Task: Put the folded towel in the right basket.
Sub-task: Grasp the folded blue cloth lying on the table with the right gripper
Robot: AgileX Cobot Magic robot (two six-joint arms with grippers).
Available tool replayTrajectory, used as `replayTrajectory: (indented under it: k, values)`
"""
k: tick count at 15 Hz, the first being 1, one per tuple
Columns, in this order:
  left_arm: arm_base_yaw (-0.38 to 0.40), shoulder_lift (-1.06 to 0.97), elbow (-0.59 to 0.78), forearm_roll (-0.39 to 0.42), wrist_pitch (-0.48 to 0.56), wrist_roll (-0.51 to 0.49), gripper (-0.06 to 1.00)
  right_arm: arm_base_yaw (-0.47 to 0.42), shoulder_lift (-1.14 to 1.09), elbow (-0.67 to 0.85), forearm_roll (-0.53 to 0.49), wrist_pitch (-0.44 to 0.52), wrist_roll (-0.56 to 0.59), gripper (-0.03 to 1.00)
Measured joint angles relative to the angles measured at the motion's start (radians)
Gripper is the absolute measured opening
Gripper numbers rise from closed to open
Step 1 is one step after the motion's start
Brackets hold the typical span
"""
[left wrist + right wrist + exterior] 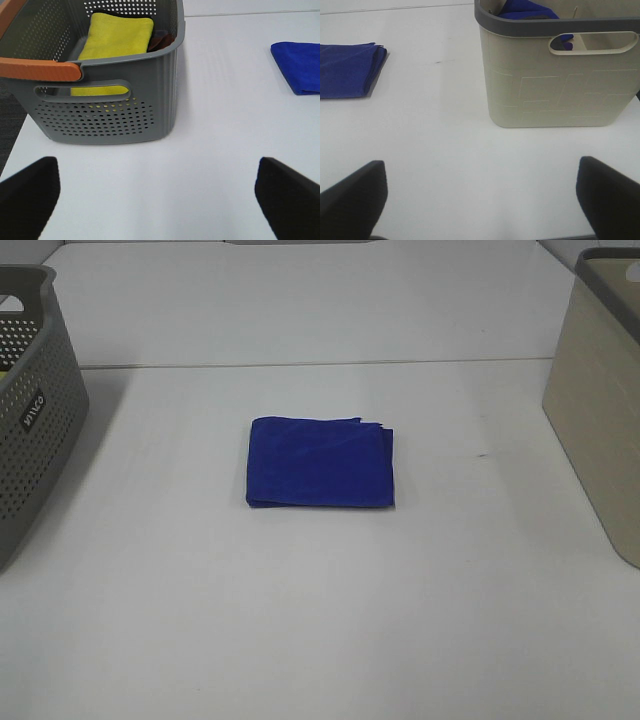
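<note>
A folded blue towel (321, 463) lies flat in the middle of the white table; it also shows in the left wrist view (299, 66) and the right wrist view (347, 70). The right basket (603, 400) is beige with a grey rim, at the table's right edge; in the right wrist view (555, 80) it holds blue cloth (522, 10). My left gripper (157, 197) is open and empty, well short of the towel. My right gripper (480, 197) is open and empty, in front of the beige basket. Neither gripper shows in the exterior view.
A grey perforated basket (30, 410) stands at the table's left edge; in the left wrist view (115, 107) it holds a yellow towel (116, 42) and has an orange handle (40, 69). A table seam (320, 364) runs across behind the towel.
</note>
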Motion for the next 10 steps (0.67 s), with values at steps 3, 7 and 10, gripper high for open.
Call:
replayTrajectory:
  k: [3,7,10]
  values:
    - [0.0,0.0,0.0,0.0,0.0,0.0,0.99,0.0,0.0,0.0,0.0,0.0,0.0,0.98]
    - [0.0,0.0,0.0,0.0,0.0,0.0,0.99,0.0,0.0,0.0,0.0,0.0,0.0,0.98]
    - [0.0,0.0,0.0,0.0,0.0,0.0,0.99,0.0,0.0,0.0,0.0,0.0,0.0,0.98]
